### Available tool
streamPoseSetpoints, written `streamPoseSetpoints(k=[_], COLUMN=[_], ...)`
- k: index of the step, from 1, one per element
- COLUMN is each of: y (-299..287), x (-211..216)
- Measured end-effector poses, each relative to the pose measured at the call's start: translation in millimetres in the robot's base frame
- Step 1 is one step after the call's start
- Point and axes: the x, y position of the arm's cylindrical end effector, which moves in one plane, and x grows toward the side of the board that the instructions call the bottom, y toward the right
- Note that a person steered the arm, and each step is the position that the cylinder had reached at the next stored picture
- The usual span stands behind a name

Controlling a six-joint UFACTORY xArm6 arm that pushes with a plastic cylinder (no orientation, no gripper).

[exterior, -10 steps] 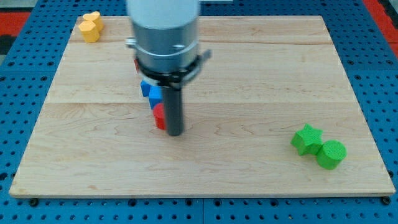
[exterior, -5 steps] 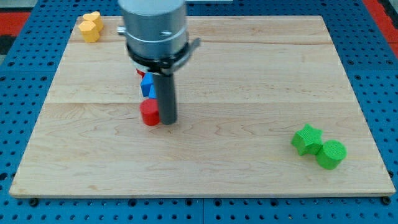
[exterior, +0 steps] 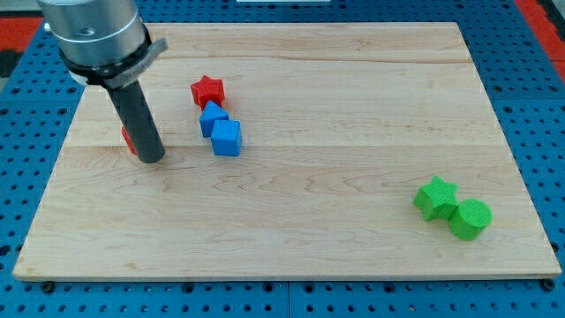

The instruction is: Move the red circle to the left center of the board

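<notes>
Now rod upright, my tip [exterior: 151,160] touching red circle [exterior: 128,139], mostly hidden.

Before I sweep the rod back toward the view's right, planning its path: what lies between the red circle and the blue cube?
Only my tip, pressed against the red circle; beyond it, bare board up to the blue cube, in the camera view.

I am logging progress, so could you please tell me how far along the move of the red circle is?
Mostly done: the red circle sits in the board's left part, about mid-height, far from the red star and two blue blocks. Now: my tip touches its right side, hiding most of it. Left: perhaps a short nudge further left.
</notes>
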Motion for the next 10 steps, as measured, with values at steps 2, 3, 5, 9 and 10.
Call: streamPoseSetpoints(k=[2,3,5,9,10], y=[-3.4,-0.1,-4.5,-9.3,-16.3], x=[-9.9,-22.2,-49.9,-107.1,-98.9])
